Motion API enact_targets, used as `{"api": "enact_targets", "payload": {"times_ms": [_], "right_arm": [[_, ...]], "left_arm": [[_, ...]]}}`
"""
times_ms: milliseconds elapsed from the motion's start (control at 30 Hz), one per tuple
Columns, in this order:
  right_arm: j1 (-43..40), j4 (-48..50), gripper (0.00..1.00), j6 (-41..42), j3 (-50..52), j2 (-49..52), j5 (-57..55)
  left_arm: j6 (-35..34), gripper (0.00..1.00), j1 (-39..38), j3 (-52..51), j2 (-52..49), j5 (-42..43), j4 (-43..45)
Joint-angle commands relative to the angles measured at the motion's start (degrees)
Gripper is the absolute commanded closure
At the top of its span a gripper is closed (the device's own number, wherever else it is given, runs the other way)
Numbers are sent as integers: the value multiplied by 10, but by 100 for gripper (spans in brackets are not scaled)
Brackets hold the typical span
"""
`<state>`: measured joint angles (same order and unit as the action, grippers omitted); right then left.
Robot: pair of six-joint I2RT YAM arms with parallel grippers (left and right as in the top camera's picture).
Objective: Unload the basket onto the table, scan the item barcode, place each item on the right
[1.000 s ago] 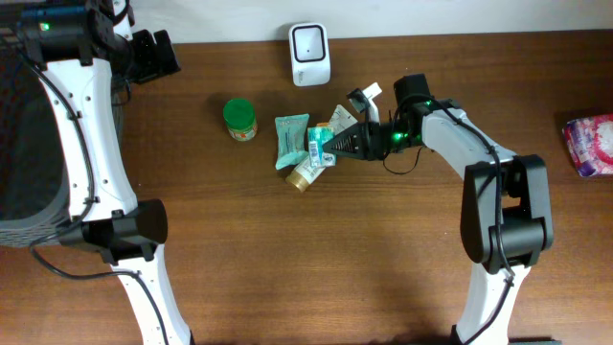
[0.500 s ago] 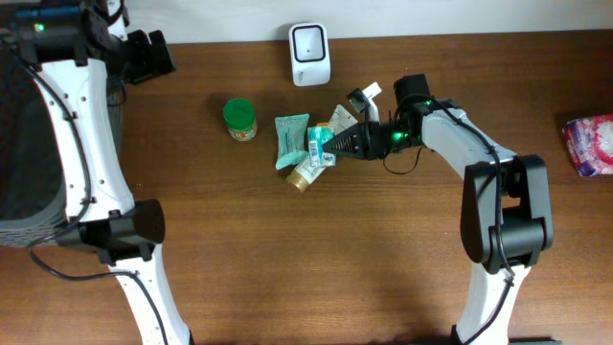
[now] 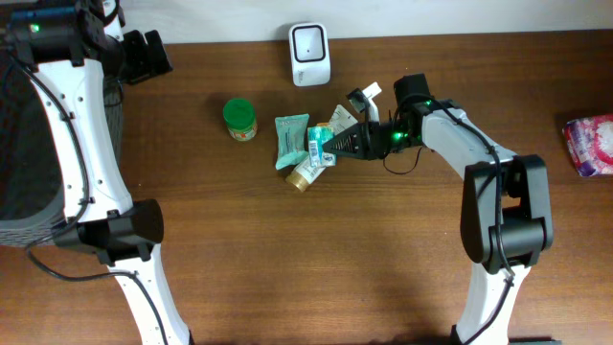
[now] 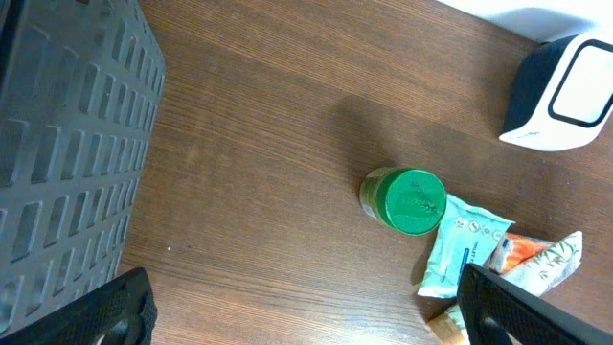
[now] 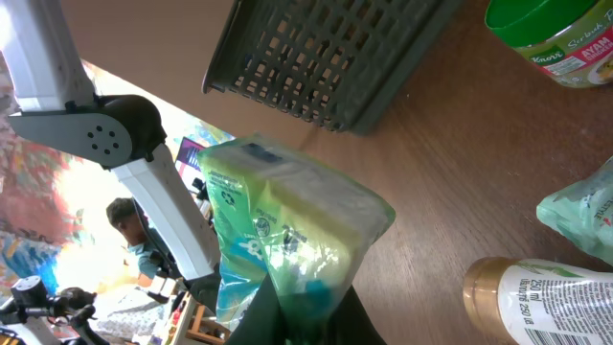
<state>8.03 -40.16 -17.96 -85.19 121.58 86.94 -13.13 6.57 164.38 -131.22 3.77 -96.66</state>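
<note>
Item: packet (image 5: 287, 225), green and white. The right claw (image 3: 332, 147) is pinching it by its lower edge, jaws narrowed tight on it, and is holding it well above the tabletop (image 3: 287, 249). The packet is sitting at the claw's tip, just beside a teal pouch (image 3: 291, 139) and above a bottle (image 5: 536, 292) with a tan cap. The scanner (image 3: 309, 54) is standing well apart at the far edge.

Markings: the packet is showing a recycling-type symbol and blue print, blurred and unreadable. The green-lidded jar (image 5: 560, 34) is showing "Knorr" and "AYAM". The bottle's white label is carrying fine print, too small to make out.

Other: the left claw (image 3: 158, 56) is hanging with its jaws spread wide, holding nothing, at the far left corner beside a dark basket (image 5: 326, 57).
</note>
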Motion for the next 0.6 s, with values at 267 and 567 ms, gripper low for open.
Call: {"api": "enact_targets", "payload": {"times_ms": [267,567], "right_arm": [[2,2,96,1,-11,6,10],[2,17,96,83,-11,6,-129]], "left_arm": [[-1,1,2,7,21,-6,0],[-1,1,2,7,21,-6,0]]}}
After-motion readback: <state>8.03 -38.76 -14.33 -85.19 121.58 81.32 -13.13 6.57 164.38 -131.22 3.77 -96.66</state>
